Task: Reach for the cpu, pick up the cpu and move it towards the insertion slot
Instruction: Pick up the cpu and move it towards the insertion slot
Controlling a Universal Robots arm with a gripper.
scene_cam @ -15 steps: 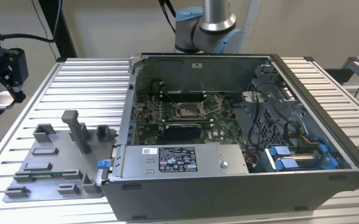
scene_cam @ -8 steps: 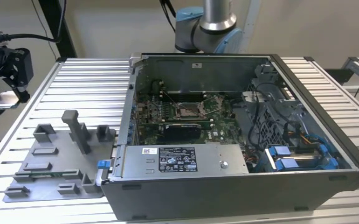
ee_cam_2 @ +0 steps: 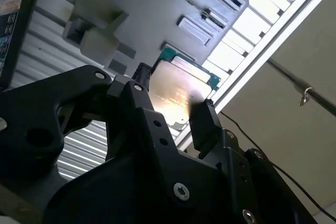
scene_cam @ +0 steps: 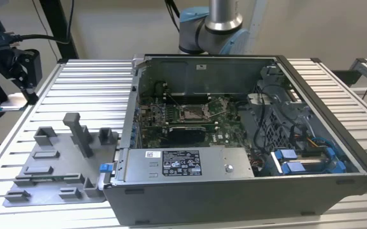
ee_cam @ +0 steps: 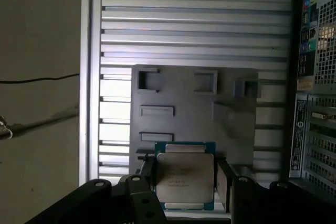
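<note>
Above the grey fixture plate (ee_cam: 184,103), in both wrist views, the gripper (ee_cam: 185,182) holds the chip (ee_cam: 185,174) off the desk (scene_cam: 88,86). The fingers (ee_cam: 223,182) are clamped on two opposite edges of it, with its pale metal top facing the first wrist camera.

In the exterior view the gripper (scene_cam: 21,71) hangs at about ten o'clock from the open computer case (scene_cam: 361,167), towards the exterior view's left. That puts it well apart from the socket (scene_cam: 193,112) on the green board inside.

The chip looks thin, stiff and light, so it needs little squeeze. Its smooth lid would likely slide under a loose pinch. I judge the green rim and the underside to be the delicate parts, so a hold on the side edges, kept level, suits it best.
</note>
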